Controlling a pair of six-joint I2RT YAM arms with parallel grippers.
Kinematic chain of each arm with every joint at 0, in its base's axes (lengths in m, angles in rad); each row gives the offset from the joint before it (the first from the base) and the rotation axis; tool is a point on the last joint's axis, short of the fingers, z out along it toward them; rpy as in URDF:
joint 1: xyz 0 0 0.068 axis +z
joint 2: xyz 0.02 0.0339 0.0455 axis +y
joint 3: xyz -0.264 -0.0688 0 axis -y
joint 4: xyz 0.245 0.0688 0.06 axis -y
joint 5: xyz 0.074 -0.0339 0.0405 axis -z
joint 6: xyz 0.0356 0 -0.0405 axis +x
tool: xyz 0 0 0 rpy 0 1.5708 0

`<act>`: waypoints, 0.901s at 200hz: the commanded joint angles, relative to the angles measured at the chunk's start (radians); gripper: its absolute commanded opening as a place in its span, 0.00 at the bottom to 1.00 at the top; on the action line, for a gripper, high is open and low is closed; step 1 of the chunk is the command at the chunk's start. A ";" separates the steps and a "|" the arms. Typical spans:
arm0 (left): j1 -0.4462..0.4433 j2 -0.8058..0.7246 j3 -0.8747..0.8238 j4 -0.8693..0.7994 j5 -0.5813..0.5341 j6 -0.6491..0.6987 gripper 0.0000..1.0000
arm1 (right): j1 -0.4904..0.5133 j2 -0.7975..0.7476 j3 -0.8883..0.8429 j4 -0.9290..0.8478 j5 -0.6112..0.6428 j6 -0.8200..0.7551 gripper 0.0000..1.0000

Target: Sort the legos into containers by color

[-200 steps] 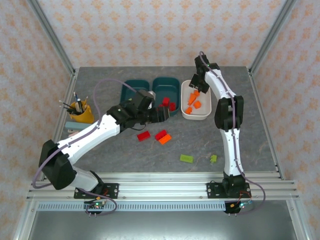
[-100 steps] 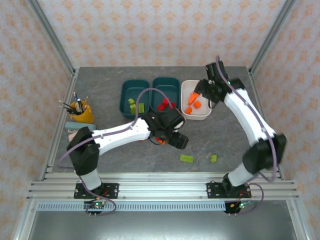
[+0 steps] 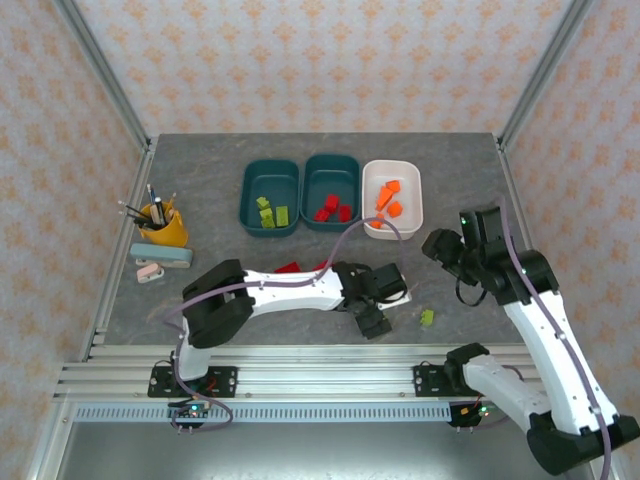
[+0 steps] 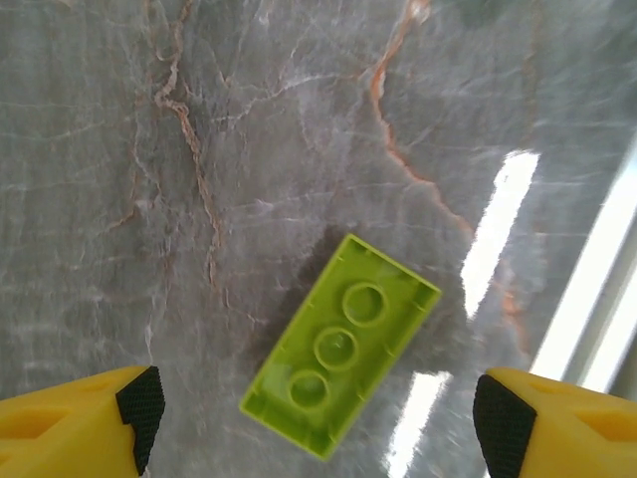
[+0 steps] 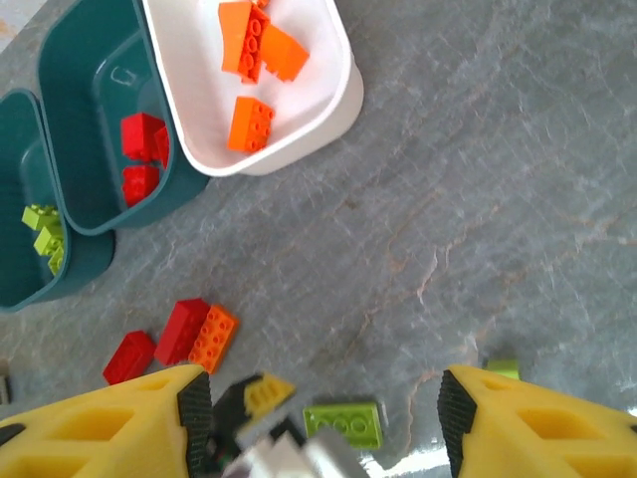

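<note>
- The left arm has swung away from the trays to the front of the grey marbled table. The left gripper now hangs over a lime green rectangular plastic brick.
- Its jaws are spread wide, one yellow finger to each side. The brick lies flat and untouched between them, at a slant to the jaw line.
- So a green pick looks to be the step in hand. A turn of the wrist may be needed before closing.
- The right arm has pulled back from the shallow white plastic tray. The right gripper is parted and carrying nothing, high over the open table on the right.
- That reads as a drop just finished: several orange bricks lie in the white tray.
- The middle dark teal tray holds red bricks.
- The left dark teal tray holds lime green bricks.
- Each tray has one colour so far, with no mix-ups on show.
- Two loose red bricks and one loose orange brick are still out on the table, touching or nearly so.
- A small lime green piece sits apart toward the right.
- The sort is well along, with a handful left to go.
</note>
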 commanded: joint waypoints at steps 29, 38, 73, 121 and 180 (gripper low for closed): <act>0.001 0.102 0.031 0.020 -0.010 0.165 0.82 | 0.002 -0.102 -0.024 -0.164 -0.026 0.050 0.66; 0.003 0.112 0.033 0.018 -0.009 0.167 0.81 | 0.001 -0.104 -0.020 -0.170 -0.027 0.052 0.66; 0.011 0.158 0.069 -0.024 -0.008 0.160 0.63 | 0.001 -0.103 -0.017 -0.160 -0.032 0.062 0.66; 0.020 0.169 0.051 -0.024 0.007 0.154 0.30 | 0.001 -0.103 -0.023 -0.144 -0.029 0.075 0.65; 0.079 0.108 0.016 0.020 0.022 0.070 0.23 | 0.002 -0.103 -0.031 -0.096 -0.079 0.061 0.65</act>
